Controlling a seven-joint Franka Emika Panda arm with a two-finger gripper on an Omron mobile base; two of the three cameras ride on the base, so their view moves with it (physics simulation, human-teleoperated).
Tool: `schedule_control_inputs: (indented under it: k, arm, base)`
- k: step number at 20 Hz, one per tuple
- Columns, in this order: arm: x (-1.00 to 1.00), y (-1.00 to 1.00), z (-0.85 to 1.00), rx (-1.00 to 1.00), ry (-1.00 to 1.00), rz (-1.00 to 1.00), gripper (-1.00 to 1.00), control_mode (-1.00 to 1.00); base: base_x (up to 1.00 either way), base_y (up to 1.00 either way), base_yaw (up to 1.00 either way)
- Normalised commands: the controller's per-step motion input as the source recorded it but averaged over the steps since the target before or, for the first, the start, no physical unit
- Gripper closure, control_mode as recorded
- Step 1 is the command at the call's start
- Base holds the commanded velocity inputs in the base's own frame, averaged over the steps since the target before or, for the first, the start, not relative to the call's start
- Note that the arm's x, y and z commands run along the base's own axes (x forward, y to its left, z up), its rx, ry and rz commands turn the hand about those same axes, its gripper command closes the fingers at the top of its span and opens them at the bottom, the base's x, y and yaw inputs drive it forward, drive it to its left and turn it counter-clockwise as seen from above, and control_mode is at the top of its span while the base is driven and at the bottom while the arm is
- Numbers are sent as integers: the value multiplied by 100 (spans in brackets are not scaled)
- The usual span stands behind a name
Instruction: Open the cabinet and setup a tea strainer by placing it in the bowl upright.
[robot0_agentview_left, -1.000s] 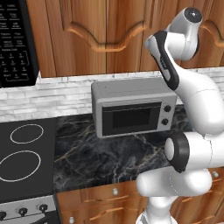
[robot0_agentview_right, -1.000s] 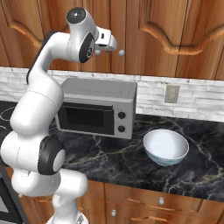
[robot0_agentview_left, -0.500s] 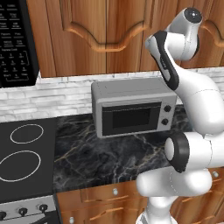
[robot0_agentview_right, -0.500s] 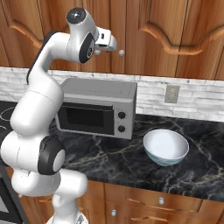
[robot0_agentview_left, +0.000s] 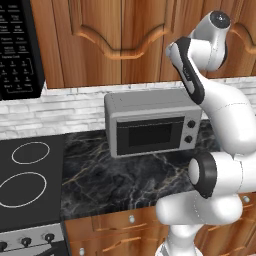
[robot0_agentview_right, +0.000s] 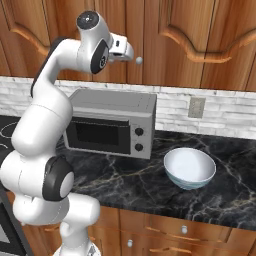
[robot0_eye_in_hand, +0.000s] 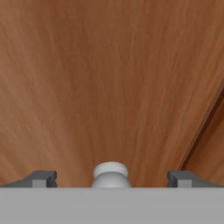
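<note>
Claw (robot0_eye_in_hand: 111, 177) was up at the cabinet (robot0_agentview_right: 150, 35), spread wide, nothing gripped; its two dark fingertips (robot0_eye_in_hand: 41, 178) sat either side of a round silver knob (robot0_eye_in_hand: 110, 174), apart from it. In the right base view the knob (robot0_agentview_right: 139, 60) showed just past the white hand. Cabinet doors were shut, wood grain close up in the hand view. Bowl (robot0_agentview_right: 190, 168) sat upright on the dark marble worktop (robot0_agentview_right: 135, 185), right of the microwave (robot0_agentview_right: 111, 123), near it but not touching. Tea strainer couldn't be made out. Left base view showed the microwave (robot0_agentview_left: 152, 128) against the brick backsplash, stovetop (robot0_agentview_left: 27, 182) to its left, drawer fronts (robot0_agentview_left: 125, 225) below the worktop.
</note>
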Motion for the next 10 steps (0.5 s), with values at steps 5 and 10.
schedule_control_inputs:
  k: [5,10]
  arm:
    - [0,0,-2,0,0,0,-100,-100]
    - [0,0,0,0,0,0,100,-100]
  base:
    - [0,0,0]
    - [0,0,0]
